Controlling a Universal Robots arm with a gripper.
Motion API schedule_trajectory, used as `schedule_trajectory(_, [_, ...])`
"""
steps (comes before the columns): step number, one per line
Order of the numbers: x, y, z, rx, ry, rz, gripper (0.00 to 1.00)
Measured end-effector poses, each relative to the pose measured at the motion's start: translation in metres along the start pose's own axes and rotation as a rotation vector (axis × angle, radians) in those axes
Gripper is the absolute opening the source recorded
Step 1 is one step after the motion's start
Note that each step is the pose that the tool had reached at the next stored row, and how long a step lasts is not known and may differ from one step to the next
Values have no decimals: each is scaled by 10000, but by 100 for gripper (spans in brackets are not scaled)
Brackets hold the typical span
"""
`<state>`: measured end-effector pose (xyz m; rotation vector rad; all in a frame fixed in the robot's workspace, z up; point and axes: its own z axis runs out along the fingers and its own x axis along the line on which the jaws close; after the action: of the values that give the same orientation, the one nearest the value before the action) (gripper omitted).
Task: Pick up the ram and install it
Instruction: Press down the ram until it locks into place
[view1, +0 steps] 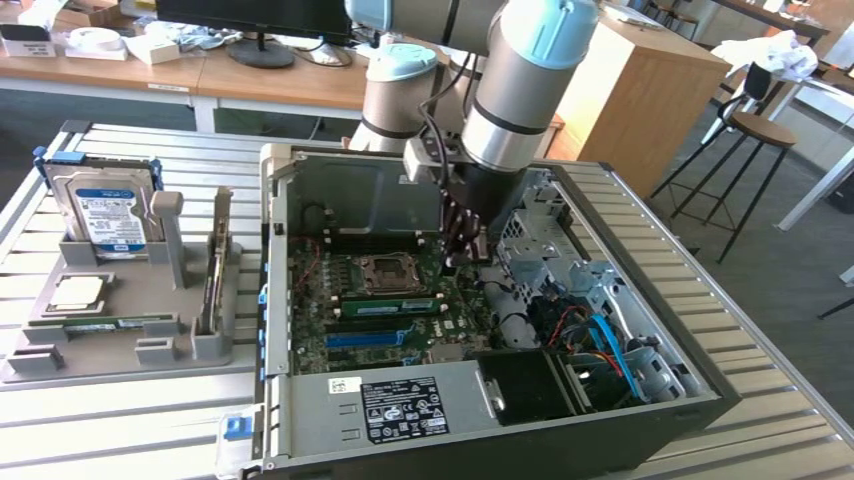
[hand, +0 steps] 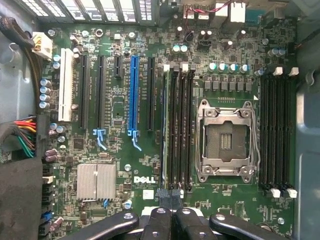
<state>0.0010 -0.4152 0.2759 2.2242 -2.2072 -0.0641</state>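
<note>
The ram (view1: 391, 303) is a thin green stick standing on edge in a black slot of the motherboard (view1: 400, 330), between the processor socket (view1: 387, 270) and a blue slot (view1: 374, 338). From the wrist view it is seen edge-on as a thin pale line (hand: 164, 130) beside the black memory slots (hand: 179, 130). My gripper (view1: 461, 252) hangs inside the open computer case, just above the board near one end of those slots. Its dark fingertips (hand: 167, 194) are pressed together and shut, with nothing visible between them.
The case walls (view1: 274, 300) and drive cages (view1: 561, 260) close in around the board. A grey holder (view1: 120, 350) at the exterior view's left carries a hard drive (view1: 107, 215), a processor (view1: 78, 293) and another green stick (view1: 114, 322). Red and blue cables (view1: 601, 335) lie beside the board.
</note>
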Motion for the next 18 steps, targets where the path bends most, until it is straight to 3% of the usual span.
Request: schedule_trajectory(18, [3,-5,142,0,0,0,10])
